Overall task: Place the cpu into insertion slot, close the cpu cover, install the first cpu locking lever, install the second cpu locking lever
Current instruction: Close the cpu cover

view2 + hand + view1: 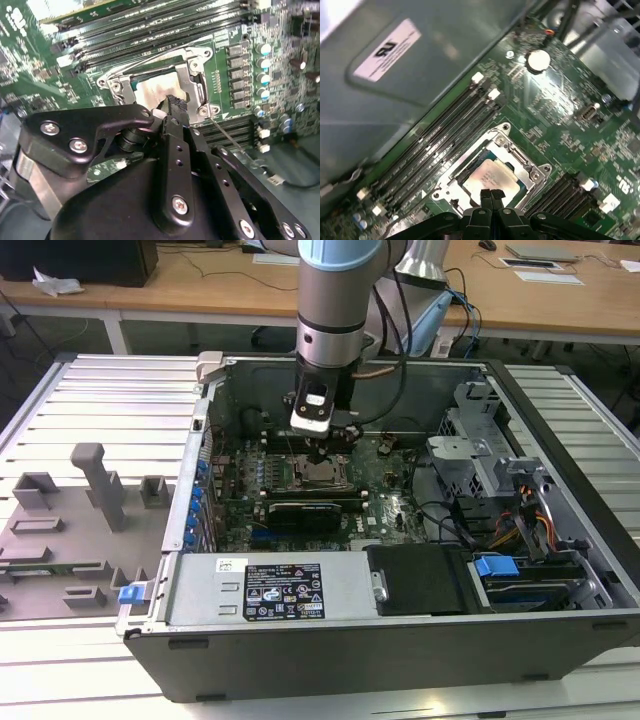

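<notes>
**The cpu (pixel 492 181) is in place**

It is a small square chip, and its shiny silver face looks up. It sits flat in the insertion slot (pixel 461 173) on the green board. The cpu cover (pixel 522 161), a thin silver frame, lies flat around it.

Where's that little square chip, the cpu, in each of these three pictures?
Exterior view: the cpu lies directly under the gripper, in mid-picture.
Second wrist view: the cpu is the pale silvery patch just past the gripper's black tip, which partly covers it.
First wrist view: the cpu is the silver square just beyond the shut fingertips.
Shared landmark: the cpu cover, the metal frame around the chip.
</notes>
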{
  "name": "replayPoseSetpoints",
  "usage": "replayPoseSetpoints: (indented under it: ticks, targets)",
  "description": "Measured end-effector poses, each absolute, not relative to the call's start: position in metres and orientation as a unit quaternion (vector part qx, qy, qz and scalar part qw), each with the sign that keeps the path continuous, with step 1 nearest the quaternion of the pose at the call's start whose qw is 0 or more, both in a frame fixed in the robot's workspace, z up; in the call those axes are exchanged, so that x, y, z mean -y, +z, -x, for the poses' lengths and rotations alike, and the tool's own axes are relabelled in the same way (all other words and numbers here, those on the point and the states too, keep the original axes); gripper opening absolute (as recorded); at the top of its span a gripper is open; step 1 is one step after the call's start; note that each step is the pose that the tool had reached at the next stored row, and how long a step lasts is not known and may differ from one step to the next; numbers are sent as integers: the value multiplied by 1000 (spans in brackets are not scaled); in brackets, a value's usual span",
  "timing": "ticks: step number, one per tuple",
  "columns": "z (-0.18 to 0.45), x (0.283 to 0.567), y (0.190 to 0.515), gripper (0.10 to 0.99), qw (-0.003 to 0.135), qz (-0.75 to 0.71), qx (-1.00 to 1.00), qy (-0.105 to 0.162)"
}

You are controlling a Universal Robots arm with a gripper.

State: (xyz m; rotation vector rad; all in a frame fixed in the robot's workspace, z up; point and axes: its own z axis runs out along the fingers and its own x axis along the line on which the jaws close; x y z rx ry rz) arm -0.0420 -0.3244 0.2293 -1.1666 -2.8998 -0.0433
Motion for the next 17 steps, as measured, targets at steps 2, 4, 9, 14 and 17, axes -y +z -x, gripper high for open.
replayPoseSetpoints:
  ticks: [2,4,9,14,17]
  targets:
    - [42,324,229,106,8,355,935,-14]
    - [42,324,229,106,8,333,943,-14]
    - [42,324,229,106,9,268,963,-13]
    - [42,324,229,106,10,208,978,-12]
    - [42,324,229,106,8,179,984,-12]
